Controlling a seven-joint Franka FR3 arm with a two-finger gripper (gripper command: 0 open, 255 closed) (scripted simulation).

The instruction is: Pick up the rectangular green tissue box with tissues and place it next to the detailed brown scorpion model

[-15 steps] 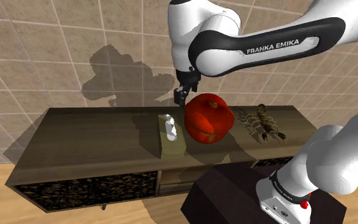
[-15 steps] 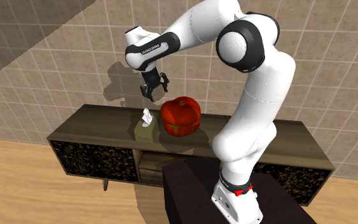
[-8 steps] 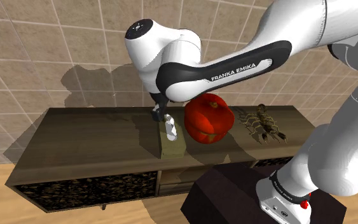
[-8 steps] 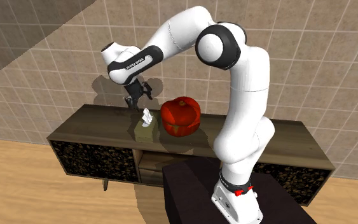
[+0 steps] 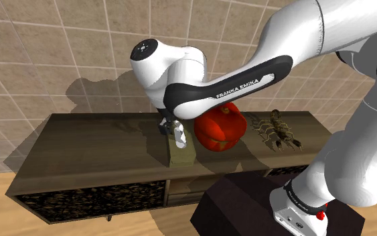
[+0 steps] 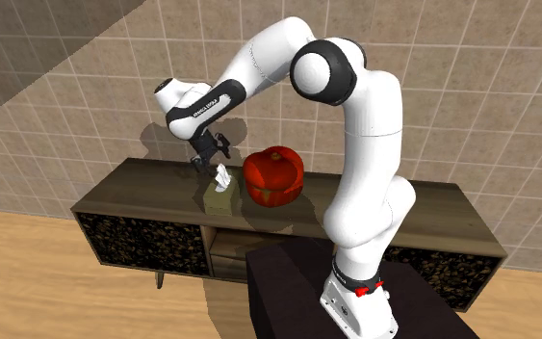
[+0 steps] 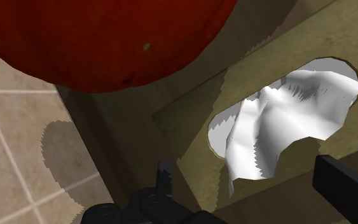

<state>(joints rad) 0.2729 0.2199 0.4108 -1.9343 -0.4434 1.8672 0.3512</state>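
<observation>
The tool (image 6: 207, 166) has been lowered further than half a second ago, just above the tissue box (image 6: 219, 201); its fingers are spread, with the white tissue (image 7: 279, 114) between them.

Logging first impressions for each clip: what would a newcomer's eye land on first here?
First the big red rounded object on the dark sideboard. Then the white arm arching over it, open gripper poised over the olive tissue box beside the red object. The brown scorpion lies on the red object's other side, toward the shoulder view's right.
</observation>
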